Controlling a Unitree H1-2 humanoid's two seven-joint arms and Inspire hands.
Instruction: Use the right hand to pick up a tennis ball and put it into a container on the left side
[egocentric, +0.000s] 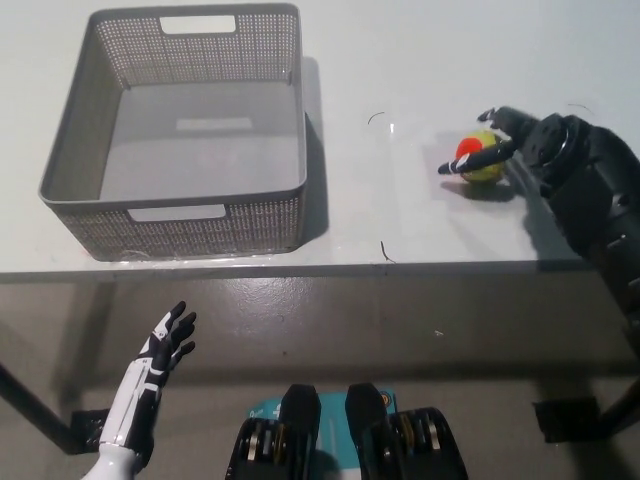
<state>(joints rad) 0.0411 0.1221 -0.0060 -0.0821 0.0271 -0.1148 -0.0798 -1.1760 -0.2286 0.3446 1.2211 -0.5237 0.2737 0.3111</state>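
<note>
Ball (481, 157): yellow-green with a red patch, on the white table (420, 60), right of centre and towards the near edge. It rests on the surface, not lifted.

Right hand (520, 150): black, in from the right at ball level. Fingers (470, 162) spread, not closed. One runs across the near-left face of the ball, tip pointing left past it; another curls over the far-right side. The ball sits between them, with the palm just right of it. Fingers appear to touch the ball, but firm contact cannot be confirmed from this angle. No grasp closed around it. The arm (600, 220) trails off to the near right, over the table edge.

Basket (100, 120): grey perforated plastic, rectangular, with handle cut-outs in the near and far walls. It stands on the left part of the table, well apart from the ball, with bare table between. Nothing lies inside it.

Small dark marks on the table between basket and ball; too small to identify.

Left hand (165, 345): white, resting low at the near left, below the table edge over the floor. Fingers apart, holding nothing.
</note>
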